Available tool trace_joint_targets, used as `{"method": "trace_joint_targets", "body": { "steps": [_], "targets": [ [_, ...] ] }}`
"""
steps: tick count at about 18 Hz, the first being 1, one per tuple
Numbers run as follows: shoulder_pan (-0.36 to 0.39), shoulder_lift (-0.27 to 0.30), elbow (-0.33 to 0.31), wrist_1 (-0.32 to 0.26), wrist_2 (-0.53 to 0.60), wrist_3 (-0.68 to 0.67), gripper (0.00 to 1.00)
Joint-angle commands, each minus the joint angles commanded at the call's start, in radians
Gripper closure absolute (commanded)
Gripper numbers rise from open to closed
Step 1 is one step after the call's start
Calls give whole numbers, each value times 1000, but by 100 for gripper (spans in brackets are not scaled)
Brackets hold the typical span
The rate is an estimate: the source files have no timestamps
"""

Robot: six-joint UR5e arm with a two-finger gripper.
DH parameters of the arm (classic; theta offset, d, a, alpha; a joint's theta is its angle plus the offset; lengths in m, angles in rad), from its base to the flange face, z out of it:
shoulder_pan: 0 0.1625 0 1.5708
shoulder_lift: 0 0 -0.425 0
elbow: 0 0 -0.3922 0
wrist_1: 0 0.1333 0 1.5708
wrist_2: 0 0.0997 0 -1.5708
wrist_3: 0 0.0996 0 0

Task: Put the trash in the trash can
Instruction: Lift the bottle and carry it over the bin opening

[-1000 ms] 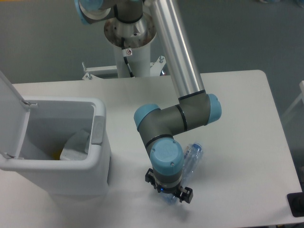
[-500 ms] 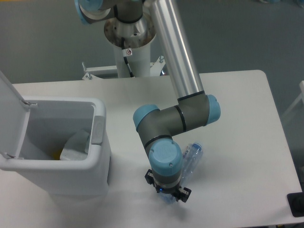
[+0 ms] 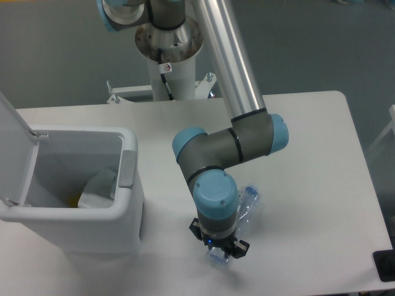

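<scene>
- A white table [image 3: 308, 142] stands on a grey floor, seen from above by the one camera.
- The trash can [image 3: 74, 240] is the big white box at the left side of the table. Its lid [image 3: 12, 142] stands open, tipped up on the far left of the can. A grey tab [image 3: 127, 169] sits on the can's right rim.
- Inside the trash can lies the whitish wrapper sheet [image 3: 99, 188], leaning against the right inner wall.
- Well to the right of the trash can, the robot arm [image 3: 241, 80] bends down over the table. Its blue end cap [image 3: 215, 192] faces the camera.
- The gripper [image 3: 218, 251] points down at the table, right of the trash can and near the front edge.
- The bottle [image 3: 245, 206] lies on its side under the arm, sticking out past the blue cap. Its lower end shows between the fingers, so the gripper seems to pinch it. I cannot tell how tight the grip is.
</scene>
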Motion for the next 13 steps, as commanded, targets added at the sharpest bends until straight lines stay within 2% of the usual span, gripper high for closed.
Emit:
{"method": "trace_joint_targets", "body": {
  "steps": [9, 13],
  "targets": [
    [121, 184, 5, 5, -371, -57, 77],
    [161, 236, 41, 11, -526, -121, 77]
  ]
}}
